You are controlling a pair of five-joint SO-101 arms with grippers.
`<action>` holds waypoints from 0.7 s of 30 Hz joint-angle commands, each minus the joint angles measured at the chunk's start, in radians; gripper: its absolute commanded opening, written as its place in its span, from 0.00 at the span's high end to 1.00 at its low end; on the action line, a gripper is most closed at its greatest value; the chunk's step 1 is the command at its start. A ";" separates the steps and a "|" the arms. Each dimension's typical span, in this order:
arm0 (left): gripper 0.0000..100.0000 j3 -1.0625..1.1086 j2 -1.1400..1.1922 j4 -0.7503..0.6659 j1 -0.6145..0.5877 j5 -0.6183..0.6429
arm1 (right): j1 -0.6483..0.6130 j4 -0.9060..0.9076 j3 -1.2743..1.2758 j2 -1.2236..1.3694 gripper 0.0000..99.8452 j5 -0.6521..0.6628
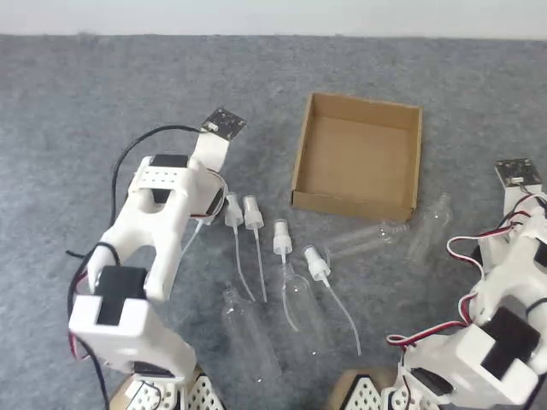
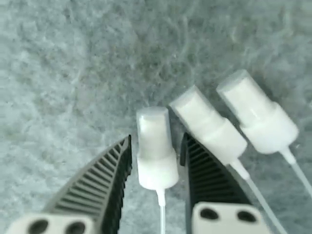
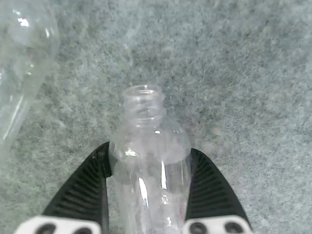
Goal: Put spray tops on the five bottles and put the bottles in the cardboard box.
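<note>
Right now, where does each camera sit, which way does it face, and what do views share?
High view: fixed above the table, looking down at the cardboard box, bottles and spray tops; the left arm and right arm show.
Left wrist view: on the left wrist, facing along the open left gripper, a spray top between its jaws.
Right wrist view: on the right wrist, facing along the right gripper, shut on a clear bottle.
Shared: the neighbouring spray tops probably appear in the high view too.
</note>
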 commanded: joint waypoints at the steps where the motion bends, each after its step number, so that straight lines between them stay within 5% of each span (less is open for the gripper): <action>1: 0.85 -0.088 0.044 -0.014 0.003 0.000 | 0.012 -0.007 -0.008 -0.007 0.99 0.011; 11: 0.99 -0.096 0.032 0.023 0.002 0.061 | 0.012 -0.007 -0.008 -0.007 0.99 0.011; 21: 0.99 -0.039 -0.416 0.245 0.006 0.149 | 0.012 -0.005 -0.006 -0.007 0.99 -0.002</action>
